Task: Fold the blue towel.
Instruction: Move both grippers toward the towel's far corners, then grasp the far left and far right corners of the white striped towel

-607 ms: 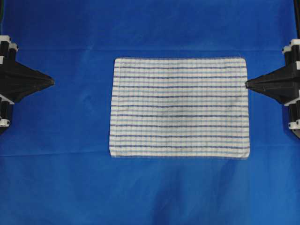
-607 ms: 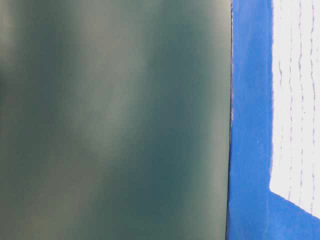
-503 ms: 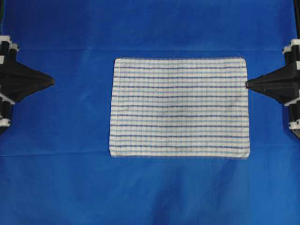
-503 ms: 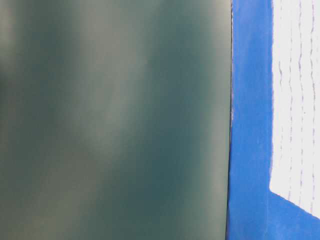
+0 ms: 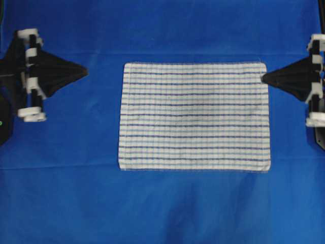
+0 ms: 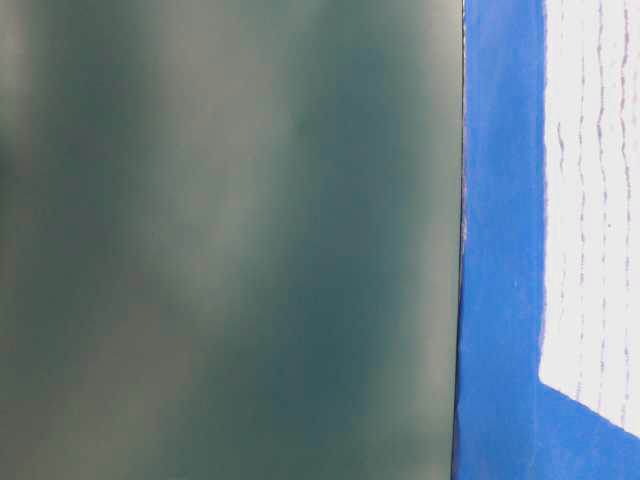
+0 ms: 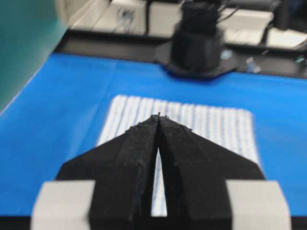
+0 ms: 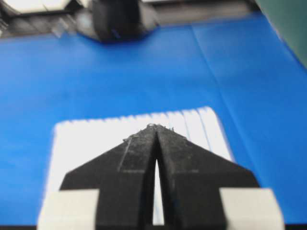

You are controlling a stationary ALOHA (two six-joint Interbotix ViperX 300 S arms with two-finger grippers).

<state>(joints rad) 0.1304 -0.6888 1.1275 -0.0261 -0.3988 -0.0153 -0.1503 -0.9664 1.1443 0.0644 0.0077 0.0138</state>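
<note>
Overhead, the blue-striped white towel (image 5: 194,116) lies flat and unfolded on the blue table covering (image 5: 162,203). The left gripper (image 5: 84,72) is apart from the towel's left edge, the right gripper (image 5: 264,78) beside its upper right corner, likely approaching for a fold. Both wrist views show the fingers pressed together, holding nothing, pointing at the towel.

A blurred dark-green panel (image 6: 230,240) hides most of the table-level view, cutting off the blue-striped white towel (image 6: 595,200).
</note>
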